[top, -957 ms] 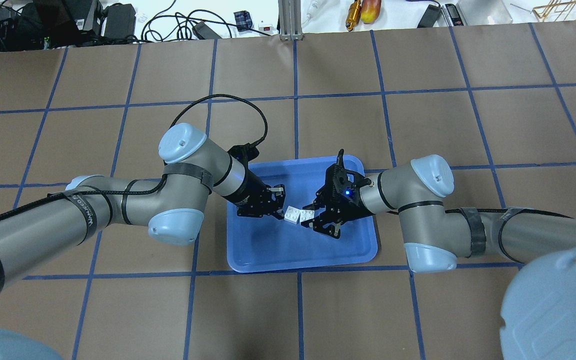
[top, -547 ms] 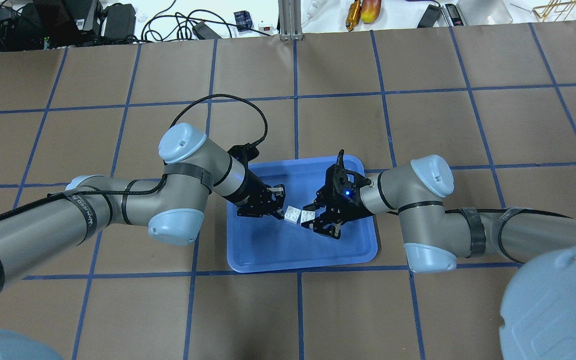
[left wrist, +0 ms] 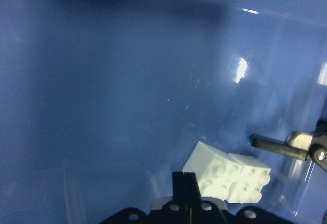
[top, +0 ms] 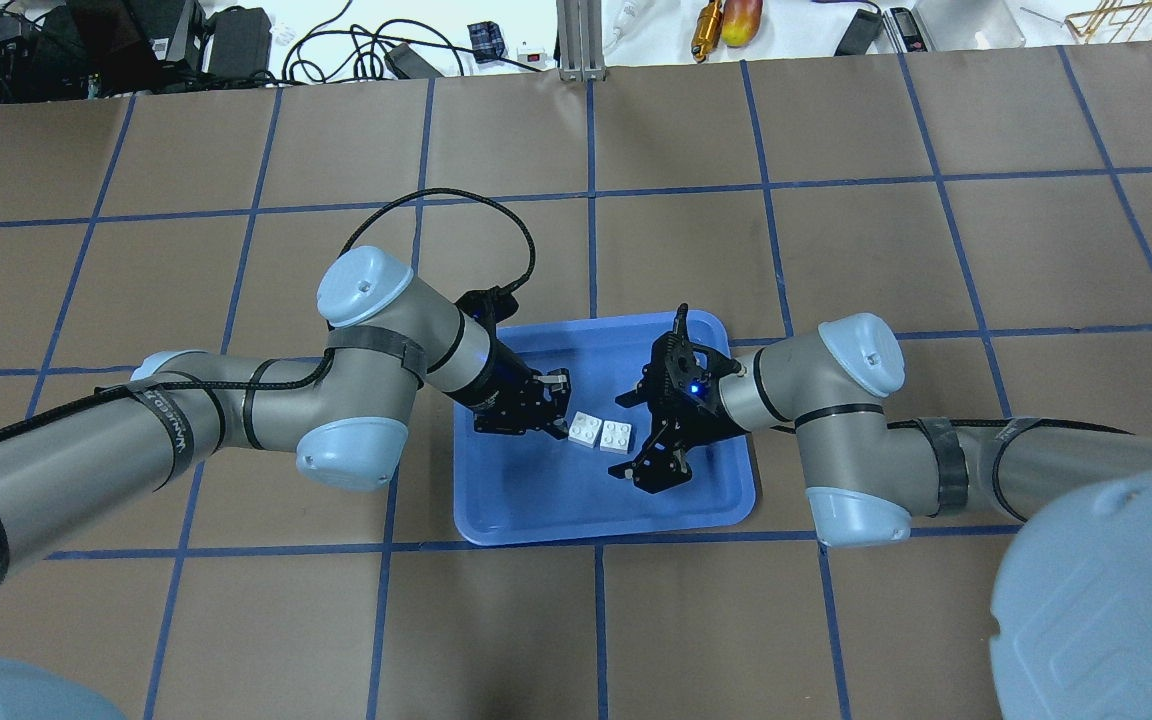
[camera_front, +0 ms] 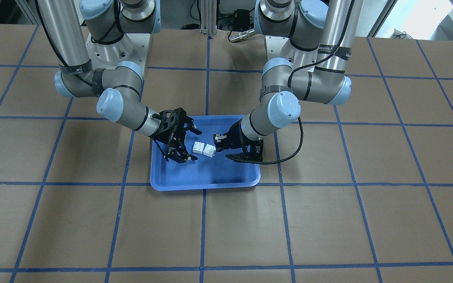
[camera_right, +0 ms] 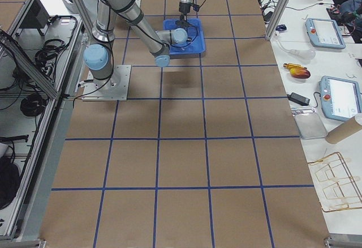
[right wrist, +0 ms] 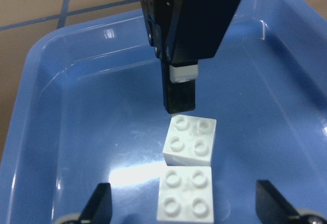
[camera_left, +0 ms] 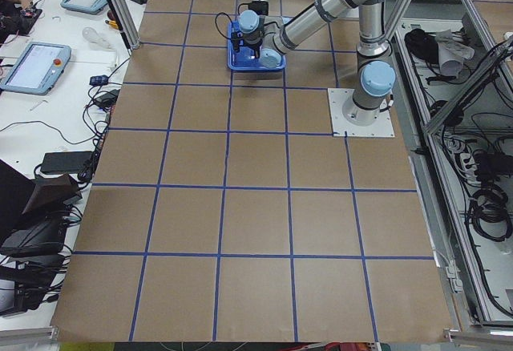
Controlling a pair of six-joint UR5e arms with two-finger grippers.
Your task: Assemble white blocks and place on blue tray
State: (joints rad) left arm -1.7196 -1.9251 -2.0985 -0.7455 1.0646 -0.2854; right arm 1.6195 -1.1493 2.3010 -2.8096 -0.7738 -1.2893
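Two white blocks (top: 601, 433) sit studs up, side by side and touching, on the floor of the blue tray (top: 536, 500). They also show in the front view (camera_front: 203, 149) and the right wrist view (right wrist: 188, 166). My left gripper (top: 558, 425) is shut, and its tip rests against the outer side of the far block (right wrist: 190, 141). In the left wrist view (left wrist: 185, 183) its fingers are pressed together. My right gripper (top: 626, 436) is open wide, with one fingertip on each side of the near block (right wrist: 185, 193), not touching it.
The tray (camera_front: 210, 177) lies in the middle of the brown table with blue tape lines. Cables, tools and boxes lie beyond the far table edge (top: 416, 50). Both arms reach in low over the tray's left and right rims.
My right gripper has opened and let go of its white block, which now lies at a slight angle to the other. The left arm has not moved.
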